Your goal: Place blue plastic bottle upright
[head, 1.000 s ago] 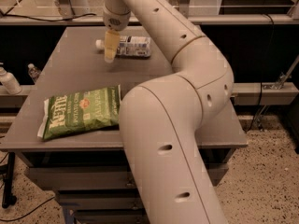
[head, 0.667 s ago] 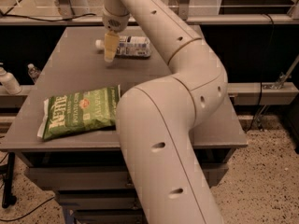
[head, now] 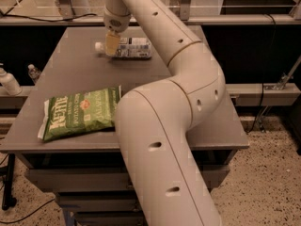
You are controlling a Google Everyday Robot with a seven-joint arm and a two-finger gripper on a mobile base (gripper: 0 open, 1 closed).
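The blue plastic bottle (head: 133,48) lies on its side at the far middle of the grey table (head: 70,79), its white cap (head: 99,46) pointing left and its white-and-blue label facing up. My gripper (head: 111,45) hangs down at a slant from the long cream arm and sits over the bottle's neck end, between the cap and the label. It hides the neck.
A green chip bag (head: 77,112) lies flat at the table's front left. My arm's large elbow (head: 160,140) covers the table's front right. A white bottle (head: 8,82) and a small clear bottle (head: 33,73) stand on a ledge off the left edge.
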